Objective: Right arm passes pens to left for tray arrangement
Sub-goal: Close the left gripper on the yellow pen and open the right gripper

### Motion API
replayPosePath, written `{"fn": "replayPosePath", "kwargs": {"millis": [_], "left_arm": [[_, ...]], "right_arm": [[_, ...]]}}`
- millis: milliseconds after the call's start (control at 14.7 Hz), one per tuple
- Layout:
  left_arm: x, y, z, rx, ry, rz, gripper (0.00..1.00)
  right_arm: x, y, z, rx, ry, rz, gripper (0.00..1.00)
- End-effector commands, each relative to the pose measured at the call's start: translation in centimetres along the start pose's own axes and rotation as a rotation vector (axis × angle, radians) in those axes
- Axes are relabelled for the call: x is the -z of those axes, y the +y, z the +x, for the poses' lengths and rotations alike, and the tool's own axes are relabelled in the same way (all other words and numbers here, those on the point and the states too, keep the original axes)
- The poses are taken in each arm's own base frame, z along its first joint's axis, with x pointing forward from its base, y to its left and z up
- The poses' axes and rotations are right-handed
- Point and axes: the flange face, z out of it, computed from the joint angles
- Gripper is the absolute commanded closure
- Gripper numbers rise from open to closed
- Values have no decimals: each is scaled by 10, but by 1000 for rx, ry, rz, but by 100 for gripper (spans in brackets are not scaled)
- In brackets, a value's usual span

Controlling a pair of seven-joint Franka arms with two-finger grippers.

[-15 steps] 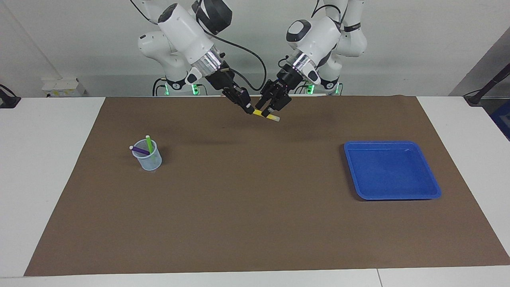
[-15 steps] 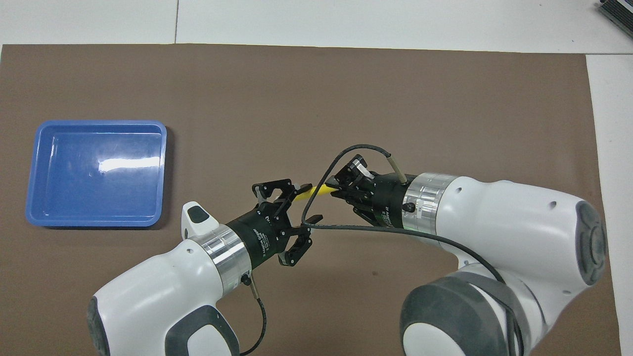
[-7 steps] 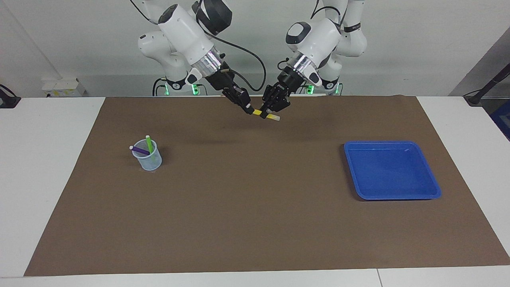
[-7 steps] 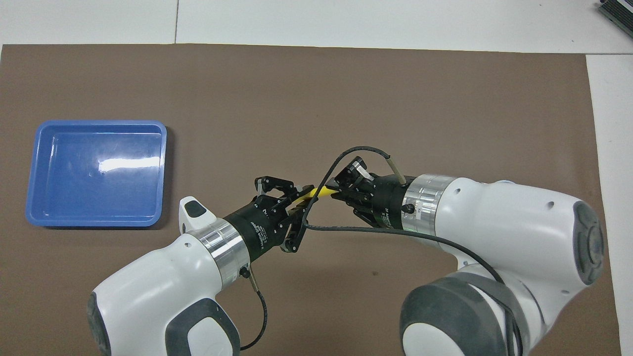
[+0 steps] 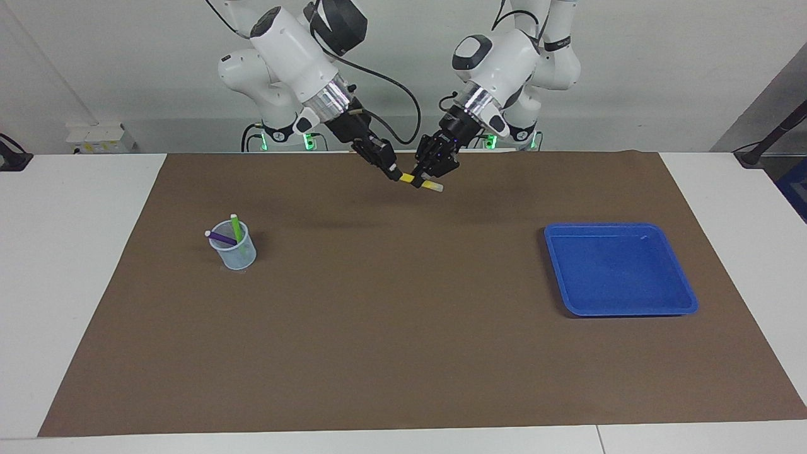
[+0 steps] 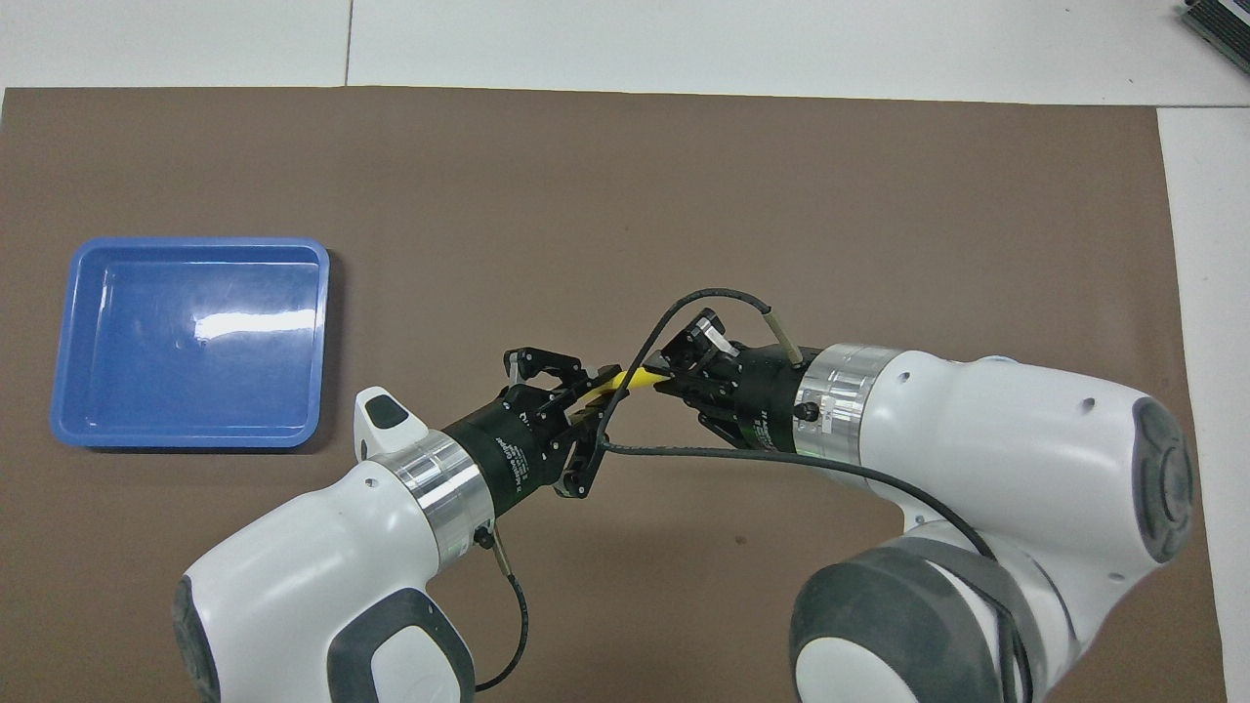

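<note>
Hand-over in progress above the mat. The left gripper (image 5: 423, 175) is closed on the yellow pen (image 5: 421, 183); the right gripper (image 5: 392, 174) is at the pen's other end, its grip unclear. Next, release by the right gripper and carriage to the blue tray (image 5: 684, 301) are called for. Two pens remain in the cup (image 5: 234, 252).

Bright, even light falls from above — shadows on the brown mat (image 5: 403, 315) are soft and faint, a darker rim hugging the tray (image 6: 68, 342). A white glare patch sits on the tray's floor in the overhead view. Both views are sharp — no motion blur, edges straight.
</note>
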Motion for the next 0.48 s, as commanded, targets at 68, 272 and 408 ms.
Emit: {"fn": "replayPosePath", "kwargs": {"millis": [68, 272, 408], "left_arm": [[-3, 5, 8, -133, -5, 72, 100], [10, 29, 37, -342, -20, 171, 100], [21, 44, 57, -560, 52, 300, 100]], "right_arm": [[8, -2, -1, -14, -21, 28, 0], [10, -1, -1, 3, -25, 5, 0], [12, 5, 4, 138, -41, -84, 0]]}}
